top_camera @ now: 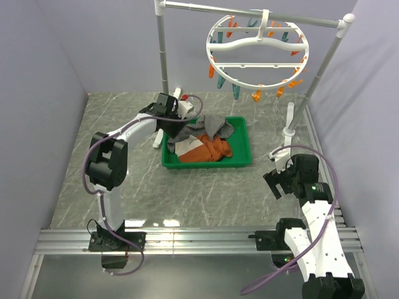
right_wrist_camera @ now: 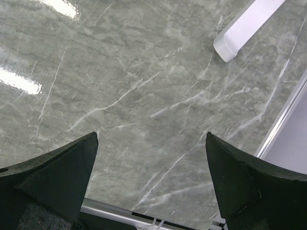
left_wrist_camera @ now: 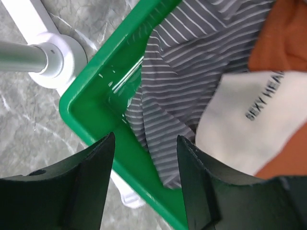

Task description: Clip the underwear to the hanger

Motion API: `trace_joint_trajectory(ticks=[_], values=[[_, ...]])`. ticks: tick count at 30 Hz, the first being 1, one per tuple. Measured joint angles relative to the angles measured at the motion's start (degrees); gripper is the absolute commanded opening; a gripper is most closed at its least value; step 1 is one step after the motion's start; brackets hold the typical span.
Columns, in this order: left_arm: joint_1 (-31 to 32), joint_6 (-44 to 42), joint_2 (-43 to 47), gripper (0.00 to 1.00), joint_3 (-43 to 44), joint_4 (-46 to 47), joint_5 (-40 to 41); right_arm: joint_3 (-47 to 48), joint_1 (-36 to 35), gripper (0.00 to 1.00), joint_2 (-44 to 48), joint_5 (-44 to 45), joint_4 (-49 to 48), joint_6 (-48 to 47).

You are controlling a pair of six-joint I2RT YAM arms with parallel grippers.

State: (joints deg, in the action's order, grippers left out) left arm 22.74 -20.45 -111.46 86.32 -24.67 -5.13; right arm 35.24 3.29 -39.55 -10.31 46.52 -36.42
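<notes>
The grey striped underwear [top_camera: 209,126] lies crumpled in the back of a green tray [top_camera: 243,161]; it also shows in the left wrist view [left_wrist_camera: 192,72]. My left gripper [top_camera: 181,115] hovers over the tray's back left corner, open and empty [left_wrist_camera: 145,143], its fingers [left_wrist_camera: 93,163] straddling the tray rim and a hanging edge of the striped cloth. The white ring hanger [top_camera: 259,53] with orange and teal clothespins hangs from the rack bar at the back. My right gripper [top_camera: 280,180] is open and empty above bare table [right_wrist_camera: 151,139], right of the tray.
An orange-rust garment [top_camera: 209,149] with a white panel and black lettering [left_wrist_camera: 240,120] lies in the tray beside the underwear. The white-and-grey tube rack [top_camera: 163,50] stands behind, with feet [left_wrist_camera: 53,57] near the tray's corner and at the right [right_wrist_camera: 244,28].
</notes>
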Motion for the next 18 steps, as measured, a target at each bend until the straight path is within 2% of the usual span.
trace_joint_trajectory(ticks=[11, 13, 15, 16, 17, 18], values=[[0.7, 0.4, -7.7, 0.6, 3.1, 0.1, 1.1, 0.4, -0.3, 1.0, -4.4, -0.4, -0.7, 0.1], [0.8, 0.8, -8.5, 0.53, 3.4, 0.0, 0.9, 0.5, -0.3, 1.0, -4.9, -0.7, -0.8, 0.3], [0.9, 1.4, -9.2, 0.4, 3.8, -0.1, 0.6, 0.6, -0.4, 1.0, -5.3, -0.9, -0.9, 0.6], [1.0, 1.7, -9.6, 0.33, 4.0, -0.2, 0.4, 0.8, -0.5, 1.0, -5.6, -1.0, -0.9, 0.7], [1.0, 1.9, -10.0, 0.2, 4.4, -0.6, 0.3, 1.1, -0.5, 1.0, -5.7, -1.2, -0.9, 0.8], [1.0, 2.1, -10.5, 0.12, 5.2, -1.1, 0.0, 1.4, -0.5, 1.0, -5.9, -1.3, -0.9, 0.9]])
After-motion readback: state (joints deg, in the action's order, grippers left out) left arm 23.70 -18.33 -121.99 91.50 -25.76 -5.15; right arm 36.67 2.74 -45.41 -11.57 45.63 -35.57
